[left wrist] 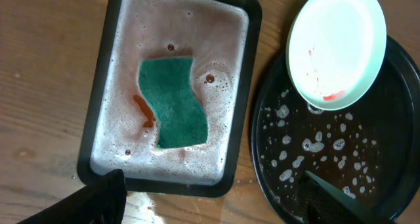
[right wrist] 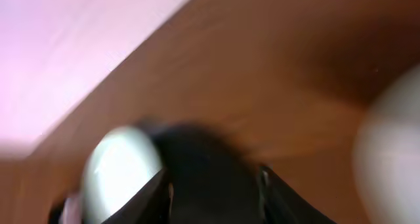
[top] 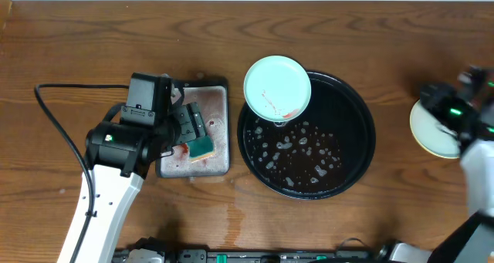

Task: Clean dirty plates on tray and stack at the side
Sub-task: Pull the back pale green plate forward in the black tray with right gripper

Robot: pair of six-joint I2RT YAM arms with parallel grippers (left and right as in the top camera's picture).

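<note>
The left gripper point(left wrist: 213, 184) hangs spread wide above the near end of the small rectangular tray point(left wrist: 238, 119). One finger shows at each lower corner of the left wrist view, and nothing is held between them. The green sponge point(left wrist: 172, 102) lies just ahead of this gripper in pink, soapy water. Its long axis runs straight away from the gripper, across the line on which the fingers close, so it is judged that the narrow waist could be pinched with little turning of the wrist.

The one plate left to be cleaned, a mint plate point(left wrist: 336, 46) smeared with red, is found ahead and to the right of the left gripper. It is propped on the far rim of the round black tray point(top: 369, 132), whose floor is dotted with suds.

The left arm is judged the nearer to both sponge and smeared plate. The right gripper point(top: 455, 112) is seen well apart from them, to the right of the round tray, just beside a pale plate point(top: 427, 132) resting on the tabletop point(top: 93, 47). The right wrist view is blurred, but that gripper is partly open, and the pale plate is not touched. The coming move is thought to be the right gripper taking up the smeared plate, while the sponge stays in its tray.
</note>
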